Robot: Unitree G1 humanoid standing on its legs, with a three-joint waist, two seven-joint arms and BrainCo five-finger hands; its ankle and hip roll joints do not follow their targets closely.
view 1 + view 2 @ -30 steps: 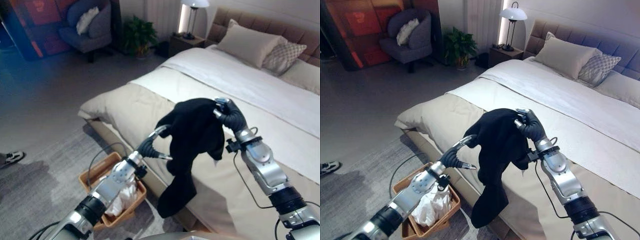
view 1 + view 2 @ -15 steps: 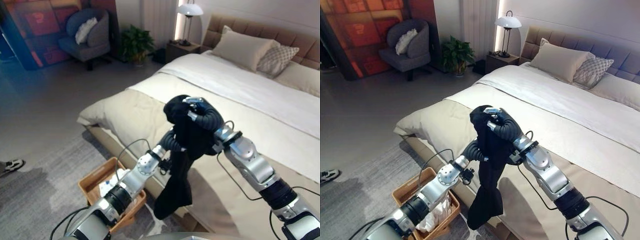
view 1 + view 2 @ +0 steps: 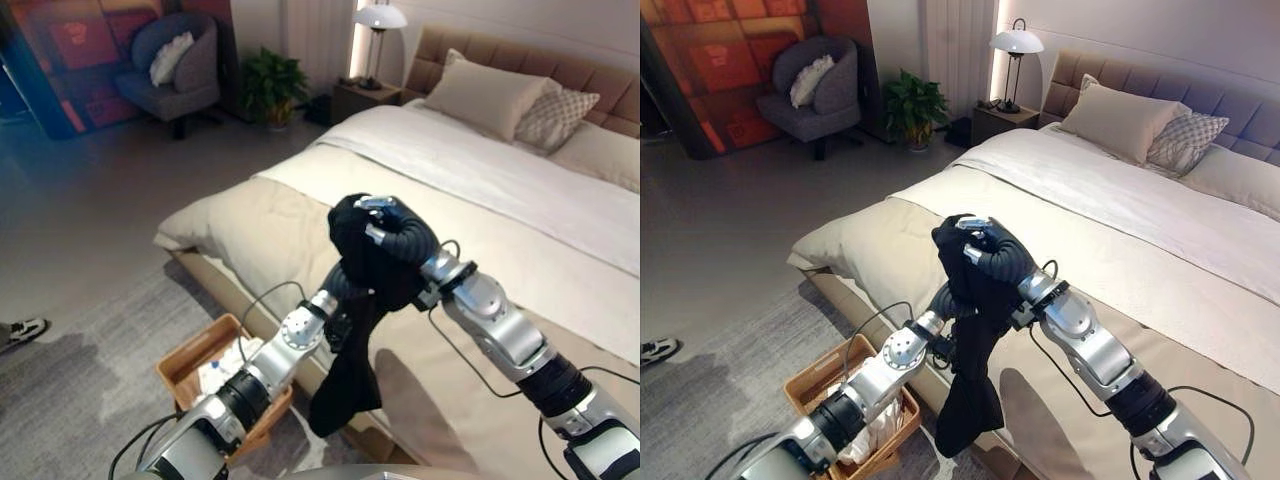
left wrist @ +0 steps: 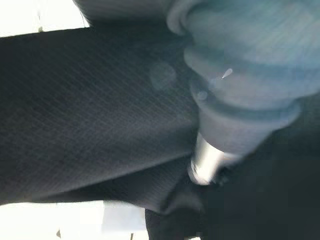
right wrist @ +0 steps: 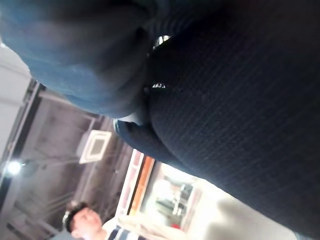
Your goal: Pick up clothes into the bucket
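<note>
A black garment [image 3: 350, 385] hangs in the air over the bed's near edge, its tail dangling beside the basket. My right hand [image 3: 398, 232] is shut on the bunched top of it, fingers curled round the cloth. My left hand [image 3: 338, 284] reaches up from the lower left and is buried in the garment's middle; in the left wrist view a finger shows in front of dark cloth [image 4: 90, 115]. The brown basket [image 3: 186, 358] stands on the floor below and to the left, with white clothes [image 3: 865, 425] in it.
The bed [image 3: 250, 215] with beige cover and pillows [image 3: 490, 90] takes up the right side. A shoe [image 3: 25, 330] of a person shows at the left edge. An armchair [image 3: 175, 75], a plant [image 3: 272, 75] and a lamp [image 3: 378, 20] stand far back. A person [image 5: 82, 220] is nearby.
My right hand has swung the garment leftward, still over the bed's near edge. My left hand has risen into the cloth. In the last half second little has moved.
</note>
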